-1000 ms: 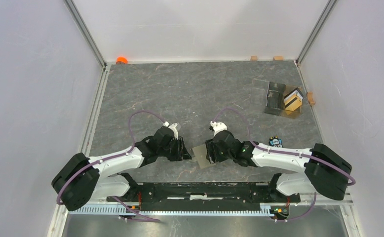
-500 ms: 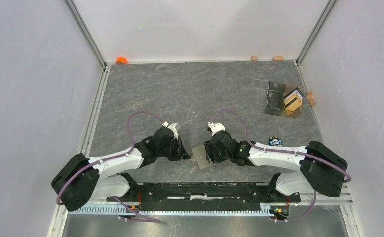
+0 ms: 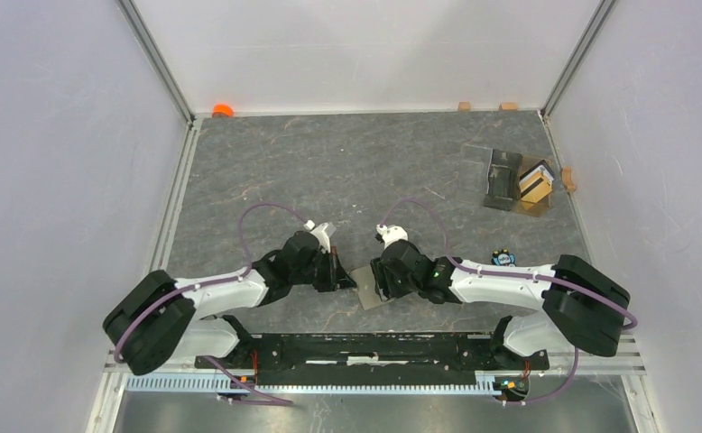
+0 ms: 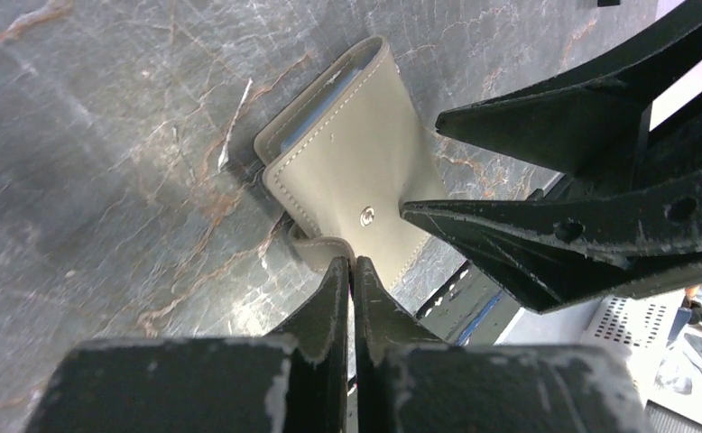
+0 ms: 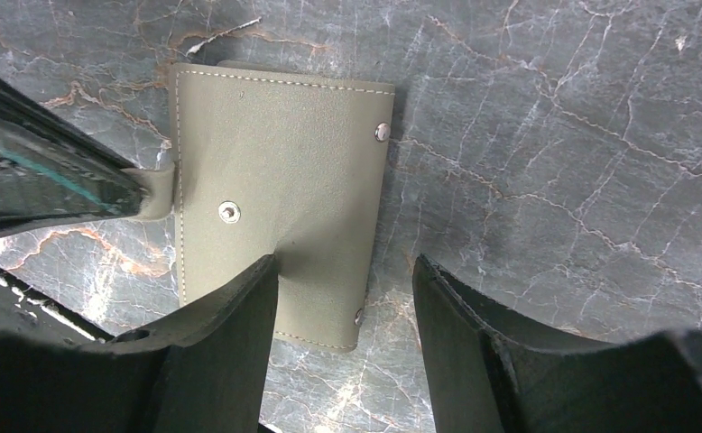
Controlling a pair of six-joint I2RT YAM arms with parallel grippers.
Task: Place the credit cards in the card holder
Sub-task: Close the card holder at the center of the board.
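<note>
The olive-khaki card holder (image 3: 365, 287) lies flat and closed on the grey table between my two grippers. My left gripper (image 3: 346, 278) is shut on its small tab flap (image 4: 322, 248), at the wallet's left edge. In the left wrist view a strip of the wallet's pale blue inside shows at its far edge (image 4: 316, 126). My right gripper (image 5: 344, 259) stands open over the card holder (image 5: 275, 171), with the left finger (image 5: 239, 307) pressed on the cover and the right finger over bare table. The tan-gold credit cards (image 3: 536, 187) stand in a clear box at the back right.
The clear plastic box (image 3: 506, 179) with a dark compartment sits near the right wall. A small black round object (image 3: 503, 259) lies just beyond my right forearm. An orange item (image 3: 223, 110) and small wooden blocks (image 3: 464, 105) line the back wall.
My left gripper has closed on the card holder's tab and its arm has shifted slightly right. The right gripper has edged a little left and stayed open.
</note>
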